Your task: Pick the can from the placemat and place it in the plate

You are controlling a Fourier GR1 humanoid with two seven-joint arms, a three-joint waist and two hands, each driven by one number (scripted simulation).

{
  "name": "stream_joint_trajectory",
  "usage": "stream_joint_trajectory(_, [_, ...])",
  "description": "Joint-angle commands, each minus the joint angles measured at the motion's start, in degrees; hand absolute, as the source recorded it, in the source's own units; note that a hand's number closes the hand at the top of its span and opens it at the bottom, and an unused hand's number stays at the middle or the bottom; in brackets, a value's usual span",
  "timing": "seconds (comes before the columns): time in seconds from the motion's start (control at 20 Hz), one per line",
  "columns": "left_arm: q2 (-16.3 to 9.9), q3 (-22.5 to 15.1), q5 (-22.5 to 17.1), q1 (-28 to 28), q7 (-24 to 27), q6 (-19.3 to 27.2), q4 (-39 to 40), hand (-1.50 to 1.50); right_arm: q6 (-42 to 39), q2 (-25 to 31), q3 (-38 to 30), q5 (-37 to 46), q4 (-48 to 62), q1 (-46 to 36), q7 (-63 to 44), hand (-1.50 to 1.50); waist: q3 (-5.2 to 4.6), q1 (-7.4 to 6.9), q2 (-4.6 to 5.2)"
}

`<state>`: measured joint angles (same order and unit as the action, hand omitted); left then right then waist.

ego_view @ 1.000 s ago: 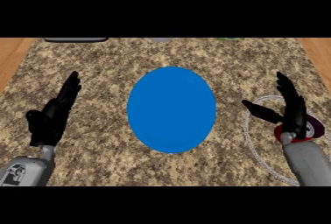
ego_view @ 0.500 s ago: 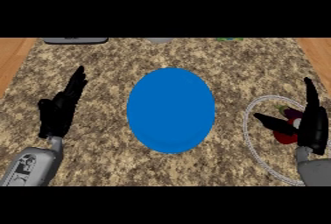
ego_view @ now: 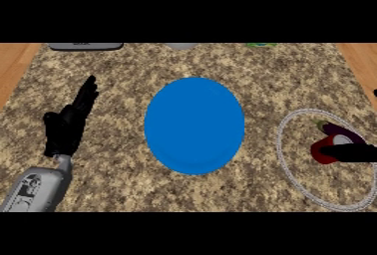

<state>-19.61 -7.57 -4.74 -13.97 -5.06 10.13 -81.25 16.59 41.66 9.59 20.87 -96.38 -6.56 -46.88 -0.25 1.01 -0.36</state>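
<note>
We view a speckled granite counter (ego_view: 110,189) that fills most of the frame, with strips of wooden floor (ego_view: 15,64) at its far left and far right corners. At the centre lies the blue plate (ego_view: 194,125), bare on top. To its right, near the frame's edge, we see the placemat (ego_view: 298,179), a round mat with a pale braided rim, partly cut off by the frame.

On the left, the grey forearm (ego_view: 37,189) rises from the near edge and ends in the left hand (ego_view: 66,127), fingers straight and pointing far, released and holding nothing; it rests well apart from the plate.

On the placemat lies the can (ego_view: 331,142), red with a pale end, apparently tipped on its side. The right hand (ego_view: 361,153) enters from the right edge as a dark shape lying across the can and touching it; we cannot tell whether its fingers close round it.

Along the far edge we note a grey object (ego_view: 86,46), a pale object (ego_view: 181,46) and a green object (ego_view: 261,45), each only partly in view.
</note>
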Motion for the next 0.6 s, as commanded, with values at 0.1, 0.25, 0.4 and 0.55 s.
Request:
stream_joint_trajectory(0.1, [0.6,0.6,0.0,-1.4,0.1,-1.6,1.4,0.0,-14.9,5.8,-3.2,-6.7,-5.2,-2.9,-14.6,-1.5,0.16,-0.8,0.33])
stream_joint_trajectory(0.25, [0.7,1.5,0.2,-1.1,-0.2,-1.9,1.4,0.0,-17.4,4.1,-4.2,-9.8,-3.1,-2.5,-14.5,-1.5,0.22,-0.96,0.38])
stream_joint_trajectory(0.4, [1.5,-0.3,2.1,5.9,3.0,-2.5,-2.5,0.0,-17.7,2.2,-5.4,-8.1,-0.4,-3.1,-12.7,-1.5,0.23,-1.39,0.35])
stream_joint_trajectory(0.55, [2.9,0.7,3.2,-2.3,-3.5,-1.6,-1.0,0.0,-20.0,-0.3,-4.4,-7.0,3.5,-7.1,-13.0,-1.5,0.25,-1.43,0.44])
